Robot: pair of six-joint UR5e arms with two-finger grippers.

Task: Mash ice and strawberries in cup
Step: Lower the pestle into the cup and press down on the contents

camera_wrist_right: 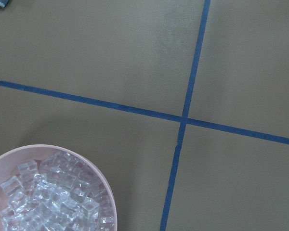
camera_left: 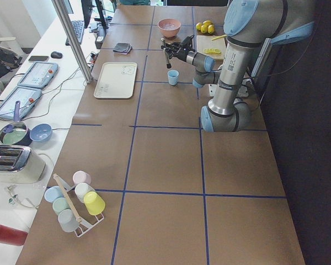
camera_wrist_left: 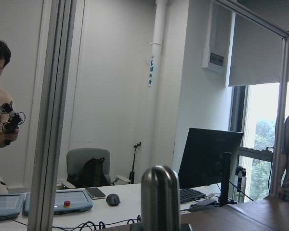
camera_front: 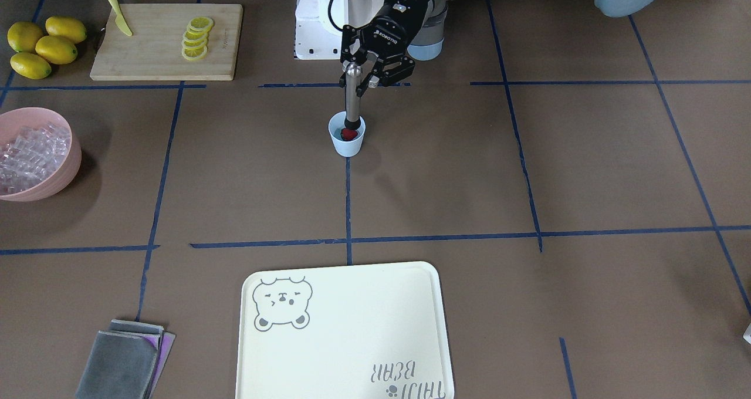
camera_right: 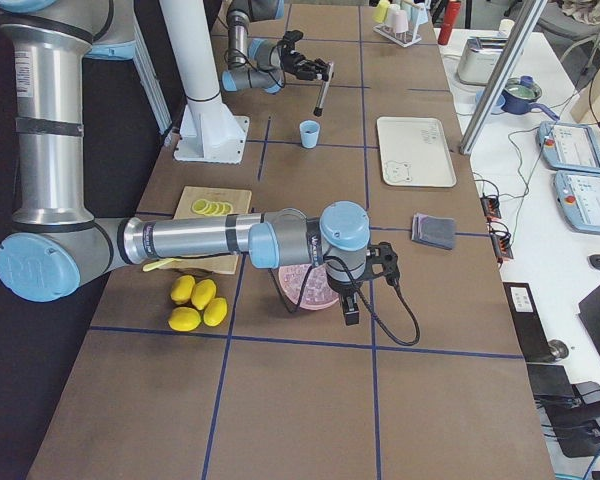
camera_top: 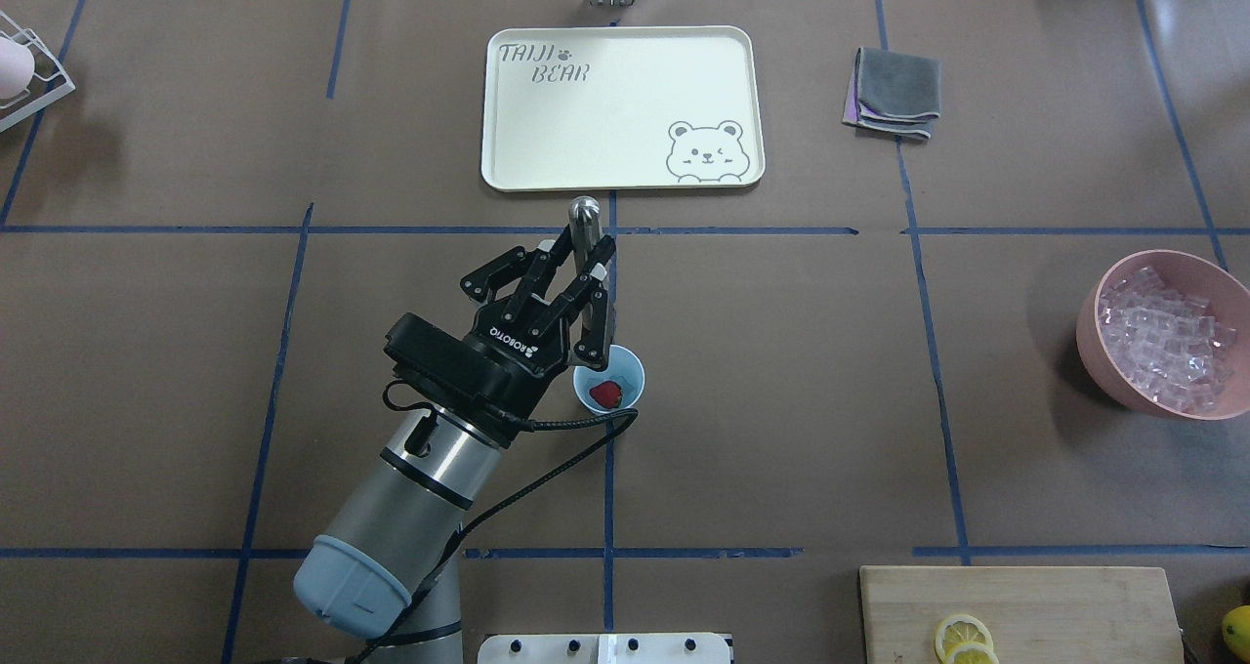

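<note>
1 strawberry (camera_top: 606, 394) lies on the floor of the cup (camera_top: 636, 369). The cup stands upright with its mouth up.

The left claw (camera_front: 361, 81) is clamped on a metal masher (camera_front: 351, 97) and grips it high on the shaft, just under the rounded cap. The hold is straight above the cup.
- Judgement: the high grip leaves the whole lower shaft free to go down into the cup without the fingers (camera_top: 598, 288) meeting the rim.
- The wrist reaches in from the side, so the cup's mouth is open to both fixed cameras.

Masher axis: the long axis is near vertical, cap up and dark working end down toward the strawberry.
- The side views show a slight lean.
- The front view puts the dark end at the cup's mouth. The side views suggest it sits just over the rim.
- I cannot tell whether it touches the fruit.
- The strawberry is too small to read which way its leafy top points.

Ice (camera_top: 1162, 332): every cube I can make out sits in the pink bowl (camera_top: 1092, 347), well apart from the cup on the robot's right.
- I see 0 cubes inside the cup, though clear cubes would be hard to spot there.
- Judgement: only half the contents are in place.

The right claw (camera_right: 352, 305) hangs far from the cup, beside that bowl. I cannot tell whether it is apart or together.
</note>
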